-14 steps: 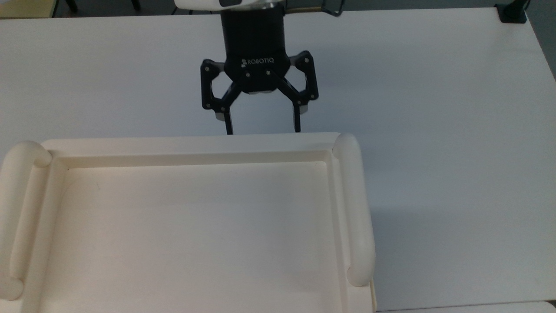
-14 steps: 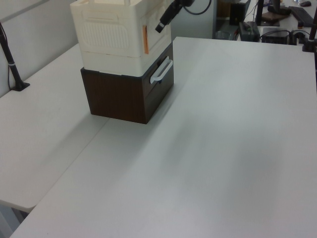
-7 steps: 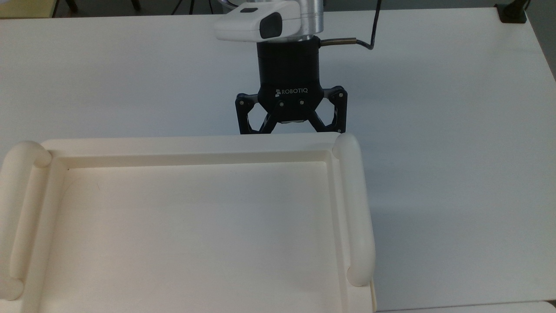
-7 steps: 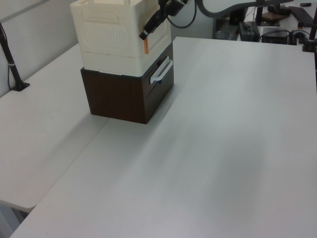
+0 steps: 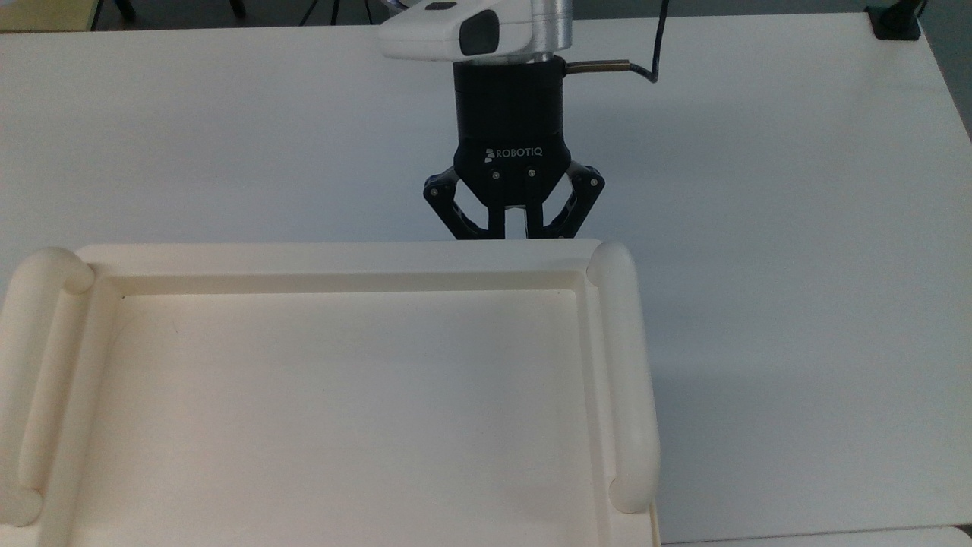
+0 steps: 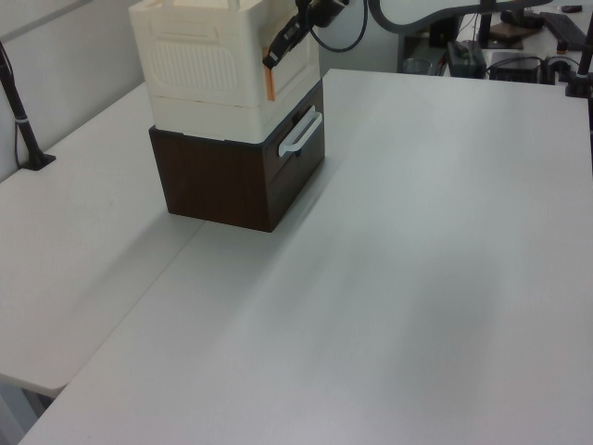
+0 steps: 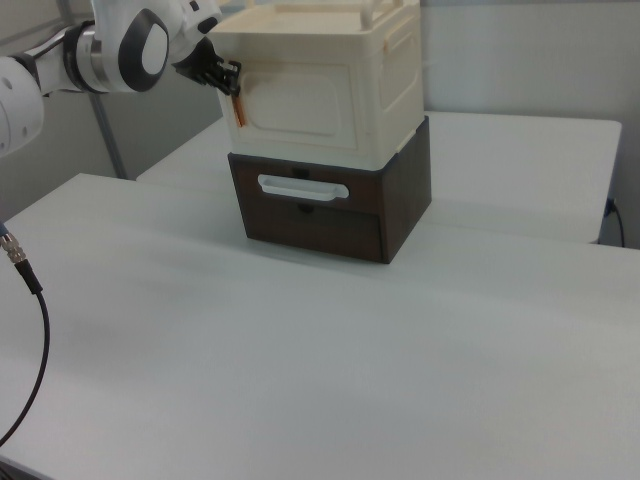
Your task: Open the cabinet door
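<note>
The thin cream rectangular cabinet door [image 7: 300,100] with a raised border forms the front face of the cream plastic cabinet [image 7: 385,70] and lies flush against it. At the door's edge on the right view's left sits an orange tab [image 7: 238,108]. The black two-finger gripper [image 7: 222,74] is narrowed there, its fingertips at that tab; whether they pinch it I cannot tell. The cabinet's recessed tray-like top [image 5: 342,410] holds nothing. It stands on a dark brown wooden drawer box [image 7: 400,200] with a white bar handle [image 7: 302,187], on the white table [image 7: 330,370].
</note>
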You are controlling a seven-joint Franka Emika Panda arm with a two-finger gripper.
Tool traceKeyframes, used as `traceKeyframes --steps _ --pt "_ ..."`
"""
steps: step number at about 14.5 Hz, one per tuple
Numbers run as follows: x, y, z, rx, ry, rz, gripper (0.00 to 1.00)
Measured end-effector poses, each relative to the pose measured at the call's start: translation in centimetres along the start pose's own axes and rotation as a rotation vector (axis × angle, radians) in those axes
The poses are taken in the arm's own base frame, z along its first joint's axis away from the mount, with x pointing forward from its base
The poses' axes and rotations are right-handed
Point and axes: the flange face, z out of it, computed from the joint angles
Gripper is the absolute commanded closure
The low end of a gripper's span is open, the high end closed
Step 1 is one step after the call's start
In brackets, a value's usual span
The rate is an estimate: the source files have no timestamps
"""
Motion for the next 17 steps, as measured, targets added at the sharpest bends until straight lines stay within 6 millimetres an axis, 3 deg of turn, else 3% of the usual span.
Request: traceKeyframes --steps 8,11,12,15,17 --pt "-0.1 -0.1 -0.1 -0.011 -0.003 -0.014 1.00" --pt "-0.6 0.2 -1.8 -0.003 -0.087 -0.027 1.00" --pt "-0.9 0.6 -3.0 0.004 -0.134 -0.033 0.95" --pt "-2.1 2.2 -5.8 0.017 -0.259 -0.040 0.37" --pt "-3.3 4.4 -6.9 0.010 -0.366 -0.007 0.12"
